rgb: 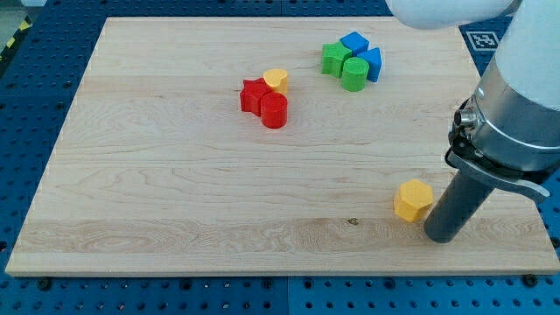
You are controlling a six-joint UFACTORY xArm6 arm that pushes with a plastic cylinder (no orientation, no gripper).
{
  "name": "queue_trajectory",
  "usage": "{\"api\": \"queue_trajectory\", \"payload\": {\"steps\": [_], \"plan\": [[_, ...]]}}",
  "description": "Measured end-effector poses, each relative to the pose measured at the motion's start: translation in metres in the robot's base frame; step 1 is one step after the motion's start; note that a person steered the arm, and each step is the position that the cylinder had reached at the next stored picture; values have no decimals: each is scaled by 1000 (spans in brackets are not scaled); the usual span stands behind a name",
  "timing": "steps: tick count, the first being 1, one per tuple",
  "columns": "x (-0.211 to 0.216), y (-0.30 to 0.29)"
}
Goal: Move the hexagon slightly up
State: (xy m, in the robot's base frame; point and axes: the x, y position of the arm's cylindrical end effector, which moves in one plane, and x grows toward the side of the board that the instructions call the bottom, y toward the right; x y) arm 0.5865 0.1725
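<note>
The yellow hexagon (412,200) lies on the wooden board (175,175) at the view's lower right. My tip (443,236) rests on the board just right of and slightly below the hexagon, close to it or touching its lower right edge. The dark rod rises from the tip toward the view's upper right into the arm's grey and white body.
A red star block (255,94), a red cylinder (274,111) and a small yellow block (276,80) cluster at upper middle. A green star block (334,59), a green cylinder (354,73) and two blue blocks (354,42) (374,63) cluster at top right. The board's front edge is near my tip.
</note>
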Motion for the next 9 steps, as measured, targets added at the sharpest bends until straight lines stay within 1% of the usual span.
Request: {"api": "queue_trajectory", "payload": {"steps": [1, 3, 4, 5, 6, 7, 8, 9], "plan": [[0, 16], [-9, 18], [-9, 17], [-8, -3], [-19, -6], [-19, -6], [-34, -6], [-35, -6]]}}
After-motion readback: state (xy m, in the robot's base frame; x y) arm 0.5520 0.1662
